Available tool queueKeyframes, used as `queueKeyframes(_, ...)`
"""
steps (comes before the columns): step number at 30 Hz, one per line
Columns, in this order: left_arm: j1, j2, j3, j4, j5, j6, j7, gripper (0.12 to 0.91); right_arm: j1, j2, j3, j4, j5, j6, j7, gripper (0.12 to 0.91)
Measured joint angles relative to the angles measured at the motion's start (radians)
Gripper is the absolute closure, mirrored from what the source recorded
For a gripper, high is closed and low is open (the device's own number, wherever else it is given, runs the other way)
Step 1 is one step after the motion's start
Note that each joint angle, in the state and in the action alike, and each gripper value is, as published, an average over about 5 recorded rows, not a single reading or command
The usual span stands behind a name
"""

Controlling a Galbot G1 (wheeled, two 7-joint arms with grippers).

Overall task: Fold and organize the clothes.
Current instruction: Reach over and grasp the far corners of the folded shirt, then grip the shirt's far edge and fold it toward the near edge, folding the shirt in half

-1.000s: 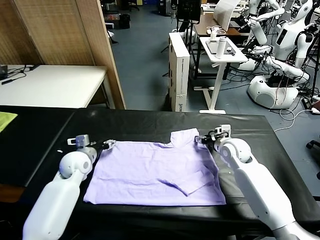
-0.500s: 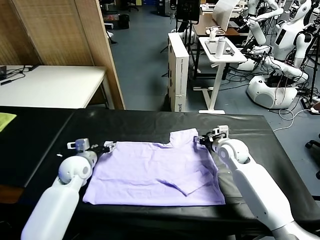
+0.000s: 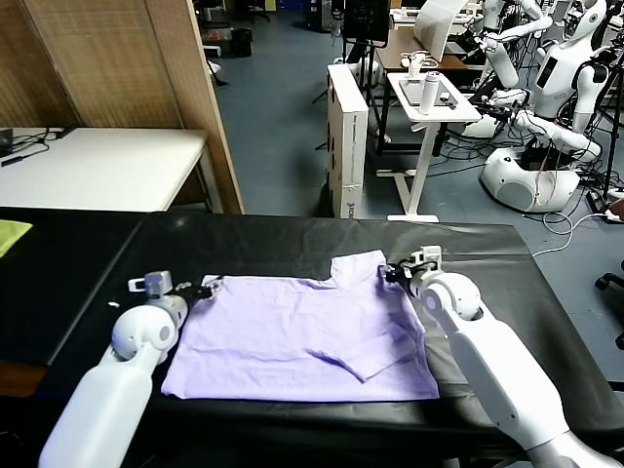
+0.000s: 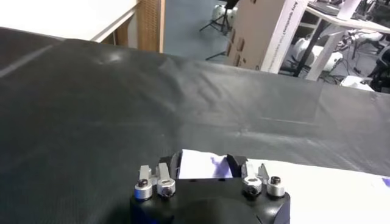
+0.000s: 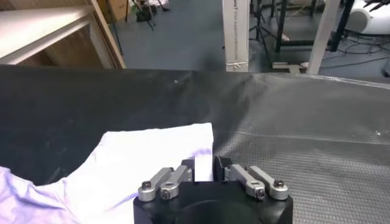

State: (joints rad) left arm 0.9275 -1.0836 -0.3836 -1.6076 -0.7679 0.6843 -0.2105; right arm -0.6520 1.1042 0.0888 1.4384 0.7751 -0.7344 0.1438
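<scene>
T-shirt (image 3: 307,336): one, light lavender, spread flat on the black surface (image 3: 292,234) in front of you. One sleeve (image 3: 375,356) is already folded in over the body; a flat tab of cloth (image 3: 356,268) sticks out past the far edge. Long axis runs side to side across your view; which end is the hem you cannot tell for certain.

Left tool (image 3: 203,289): at the shirt's far left corner, jaws partly apart with the cloth edge lying between them, as the left wrist view (image 4: 204,164) shows; not yet pinched.

Right tool (image 3: 394,272): at the far right corner, jaws narrow and still closing on the white-lavender cloth edge, as the right wrist view (image 5: 203,168) shows.

Risks, by judgement: the two tools are out of step, so if you lift now the left corner could slip free and the shirt would swing and bunch. Thin fabric may also be caught in a single layer only, dragging the folded sleeve open.
</scene>
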Motion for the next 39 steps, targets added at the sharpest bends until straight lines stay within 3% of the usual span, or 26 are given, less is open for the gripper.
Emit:
queueKeyframes(8,0.002,0.002,-0.001,-0.002,-0.001,-0.005,0.003,0.622,-0.006,0.003,0.001,0.001,-0.009,0.0,-0.007,0.881)
queueKeyframes(22,0.01,0.005,-0.003,-0.021,0.003,-0.027,0.008,0.863,-0.034,-0.009,0.032,0.054,-0.007,-0.004,-0.014,0.886)
queueKeyframes(39,0.095,0.019,-0.065,-0.134,-0.004,-0.063,0.002,0.882,-0.132,-0.1,0.13,0.242,0.036,0.038,-0.041,0.886)
